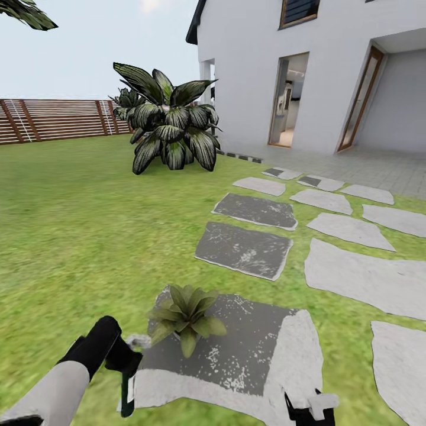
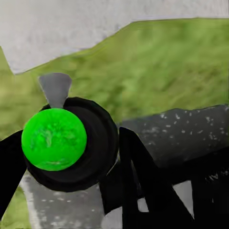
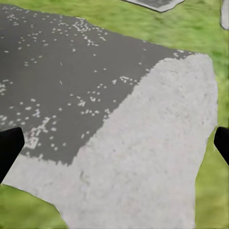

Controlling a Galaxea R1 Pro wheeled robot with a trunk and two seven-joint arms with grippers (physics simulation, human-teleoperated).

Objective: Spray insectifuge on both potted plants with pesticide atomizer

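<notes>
**Sprayer in left gripper, aimed beside the near potted plant**

My left gripper (image 1: 127,364) is clenched around the sprayer (image 1: 126,384). In the left wrist view the sprayer (image 2: 67,143) shows as a dark round body with a bright green disc and a light grey nozzle tip, seated between my black fingers (image 2: 138,181). In the head view it hangs just beside the potted plant (image 1: 186,316), on that plant's left.

The potted plant is a low rosette of pointed green leaves. It stands on the near stepping stone (image 1: 248,349), at the stone's far left corner. Its pot is hidden under the leaves. Past the plant lie more stepping stones, then a large broad-leaved bush (image 1: 171,127), with a slatted fence (image 1: 59,118) to the bush's left and the house (image 1: 307,71) to its right.

My right gripper (image 3: 114,143) is released, fingertips well apart, hanging over the same stepping stone (image 3: 143,152) on the far side from the plant, holding nothing.

Risks, as I judge them:

- Nozzle misaligned. The tip appears to face grass and stone, not leaves, so spray could miss the plant.
- Partial coverage. Spraying from the left alone may leave the right-hand leaves untreated.
- Contact. The sprayer is close enough that a careless swing could knock the plant.
- Second plant. I see one rosette here, and coverage of both is required.
</notes>
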